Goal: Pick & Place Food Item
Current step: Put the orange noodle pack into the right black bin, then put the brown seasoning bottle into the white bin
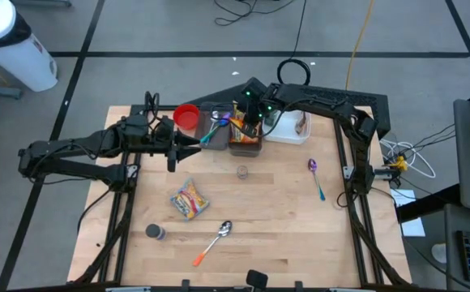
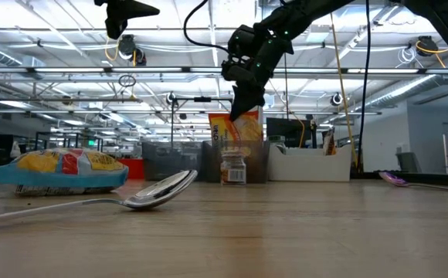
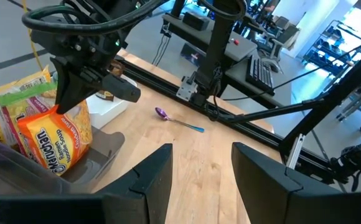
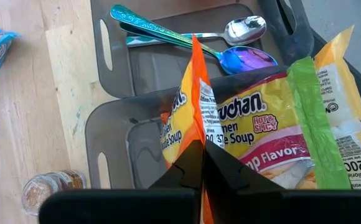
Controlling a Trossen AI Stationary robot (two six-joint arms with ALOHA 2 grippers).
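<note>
High view, grip: the right gripper [image 1: 249, 123] stood over the dark bin [image 1: 245, 146] at the far side of the worktop [image 1: 275, 219], pinched shut on the top edge of an orange noodle packet [image 1: 239, 126] standing in that bin.
High view, other arm: the left gripper [image 1: 193, 146] waited just beside the bin, its fingers partly apart and holding nothing.
High view, count: one snack bag [image 1: 190, 199], two spoons lying loose on the worktop, one with an orange handle [image 1: 213, 242] and one purple [image 1: 315, 176], two small jars [image 1: 242, 171] [image 1: 155, 232], one red cup [image 1: 186, 117], one white tray [image 1: 288, 128], all nearer or beside the bin.
Low view, risk: the packet [image 2: 238, 127] hung from one thin edge only; I judged it could slip out or tear if lifted quickly.
Low view, landmark: the jar [image 2: 233, 167] stood directly in front of the bin, so a dropped packet might knock it.
Left wrist view, risk: the orange packet [image 3: 53, 143] leaned against a second packet [image 3: 12, 106] in the bin; lifting one might drag the other out.
Right wrist view, count: three packets in the bin, orange [image 4: 187, 118], yellow with a green stripe [image 4: 280, 130], and yellow-orange; two more spoons [image 4: 187, 34] in the neighbouring bin [image 4: 115, 68].
Right wrist view, grip: the closed fingers [image 4: 190, 168] met on the orange packet's edge seam.
</note>
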